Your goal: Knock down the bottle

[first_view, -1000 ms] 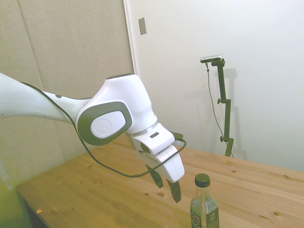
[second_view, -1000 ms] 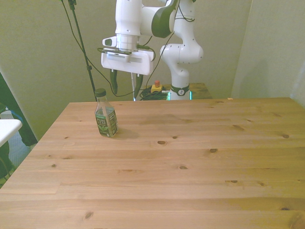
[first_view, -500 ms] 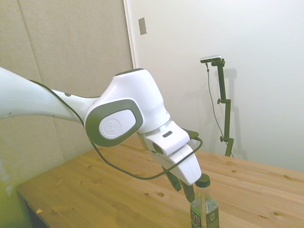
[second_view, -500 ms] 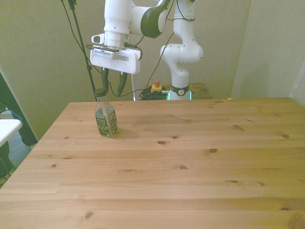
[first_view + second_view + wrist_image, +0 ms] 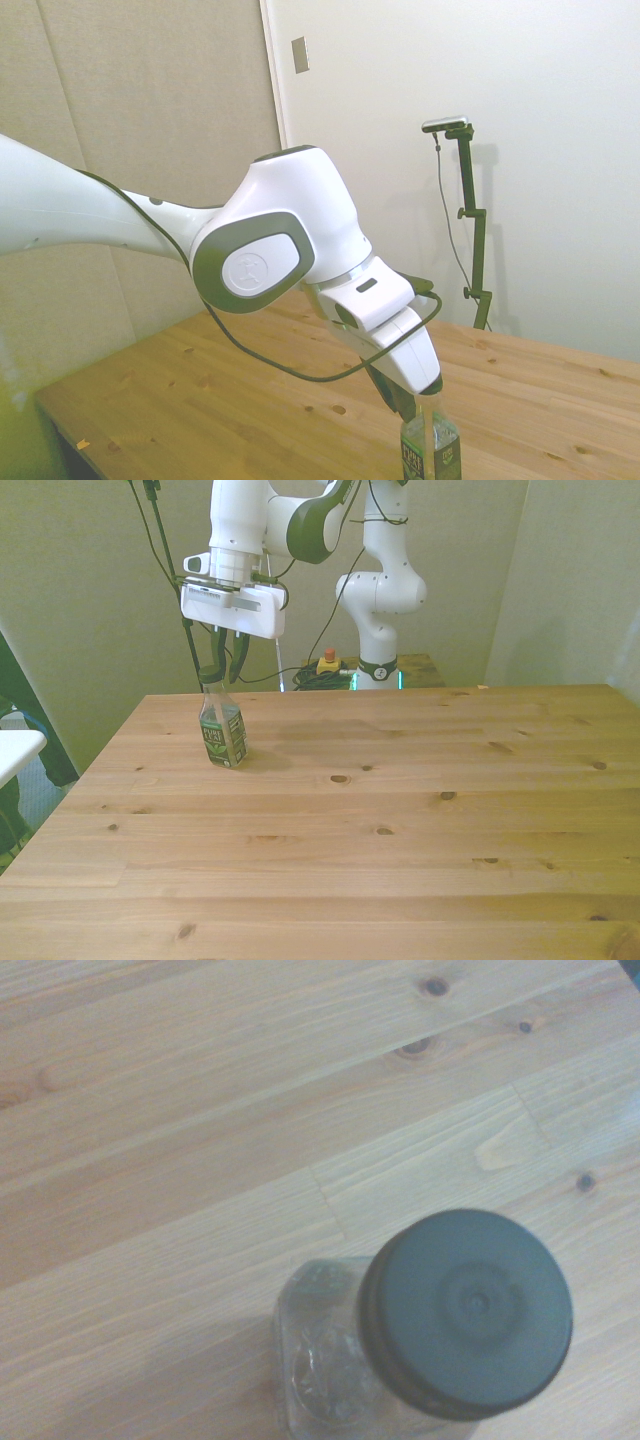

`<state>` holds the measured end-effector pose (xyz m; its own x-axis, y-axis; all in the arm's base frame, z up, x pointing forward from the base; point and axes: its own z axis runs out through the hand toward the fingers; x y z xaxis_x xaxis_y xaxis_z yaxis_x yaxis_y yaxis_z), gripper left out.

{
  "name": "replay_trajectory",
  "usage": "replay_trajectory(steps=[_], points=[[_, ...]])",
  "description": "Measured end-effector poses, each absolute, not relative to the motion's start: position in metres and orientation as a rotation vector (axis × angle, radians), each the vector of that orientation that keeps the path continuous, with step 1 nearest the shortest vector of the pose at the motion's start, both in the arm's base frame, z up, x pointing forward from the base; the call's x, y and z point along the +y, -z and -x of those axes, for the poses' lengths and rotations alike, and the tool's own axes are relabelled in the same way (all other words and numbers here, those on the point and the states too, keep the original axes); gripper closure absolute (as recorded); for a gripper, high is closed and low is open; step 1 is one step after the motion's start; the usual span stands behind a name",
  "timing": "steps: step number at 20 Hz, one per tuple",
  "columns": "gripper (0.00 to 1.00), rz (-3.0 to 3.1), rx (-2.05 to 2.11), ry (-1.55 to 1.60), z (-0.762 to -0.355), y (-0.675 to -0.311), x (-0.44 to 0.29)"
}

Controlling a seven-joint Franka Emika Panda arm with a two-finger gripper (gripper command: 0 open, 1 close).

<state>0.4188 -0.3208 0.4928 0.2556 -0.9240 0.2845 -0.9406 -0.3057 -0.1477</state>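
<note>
Pincer (image 5: 222, 666) hangs right at the top of the bottle (image 5: 223, 733), fingers spread apart with nothing held, the dark cap (image 5: 465, 1312) sitting at their tips — high up, where a sideways push would likely tip it most easily. The bottle stands upright on the wooden surface (image 5: 400, 810), near the far corner on the front view's left. It's small and clear, with a dark green label, white lettering and a dark screw cap.
</note>
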Motion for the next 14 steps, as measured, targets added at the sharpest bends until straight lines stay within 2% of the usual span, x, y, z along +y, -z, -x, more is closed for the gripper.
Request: replay_trajectory(steps=[8, 14], points=[[1.00, -2.420, -1.832, -0.533, -0.436, -0.505, -0.330], [1.00, -2.380, -1.860, -0.547, -0.469, -0.507, -0.345]])
